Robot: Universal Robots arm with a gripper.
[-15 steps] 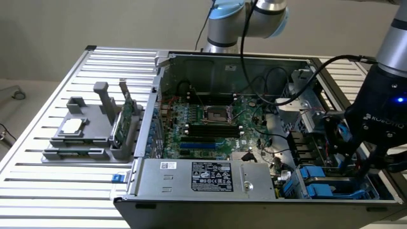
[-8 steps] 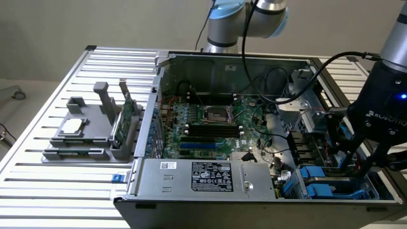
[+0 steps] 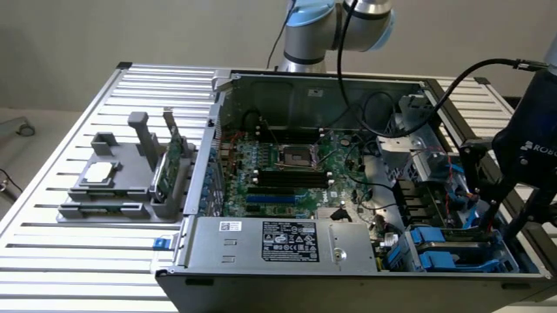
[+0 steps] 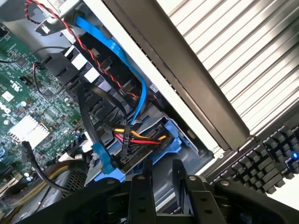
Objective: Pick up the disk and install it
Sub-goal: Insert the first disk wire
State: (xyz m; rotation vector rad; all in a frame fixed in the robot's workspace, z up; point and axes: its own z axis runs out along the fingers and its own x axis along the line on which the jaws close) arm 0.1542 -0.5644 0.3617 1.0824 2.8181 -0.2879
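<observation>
The disk, grey metal in a blue frame, sits in the drive bay at the corner of the computer case, low on the exterior view's right. A plug of yellow, red and black wires sits at its end. The gripper hangs right over it with its fingers partly apart and astride the grey edge. Whether they pinch that edge cannot be told. Seating it well seems to call for a straight, level push along the bay's rails, with the fingers kept off the wires and the blue cable beside them so that nothing snags or pulls loose. The disk's long axis appears to run along the case's near wall, and its wired end faces away from the motherboard.
</observation>
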